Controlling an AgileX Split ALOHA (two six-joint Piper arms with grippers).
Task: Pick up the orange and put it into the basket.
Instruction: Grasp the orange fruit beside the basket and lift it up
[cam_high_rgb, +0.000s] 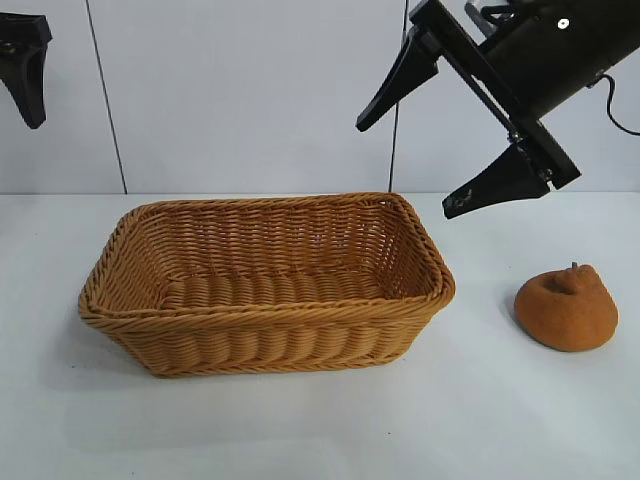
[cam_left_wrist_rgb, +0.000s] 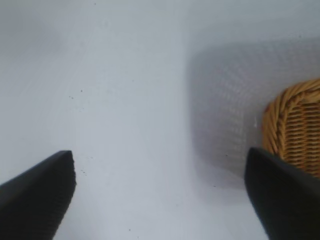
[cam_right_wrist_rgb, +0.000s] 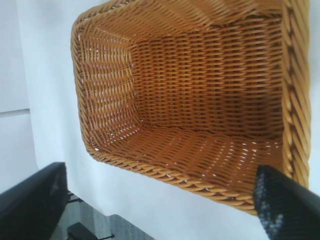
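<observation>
The orange (cam_high_rgb: 566, 307), a squat matte orange-brown fruit with a small stem, sits on the white table right of the basket (cam_high_rgb: 265, 328). The basket is a large tan wicker rectangle, empty inside, and it fills the right wrist view (cam_right_wrist_rgb: 200, 90). My right gripper (cam_high_rgb: 408, 165) hangs open and empty high above the basket's right end, up and left of the orange. In its wrist view the fingertips (cam_right_wrist_rgb: 35, 200) stand wide apart. My left gripper (cam_high_rgb: 28, 85) is raised at the far left edge, open and empty (cam_left_wrist_rgb: 160, 190), with a basket corner (cam_left_wrist_rgb: 300, 130) beside it.
The white table (cam_high_rgb: 320, 430) stretches around the basket and the orange. A pale panelled wall (cam_high_rgb: 250, 90) stands behind. The table's edge and a dark stand (cam_right_wrist_rgb: 85, 231) show in the right wrist view.
</observation>
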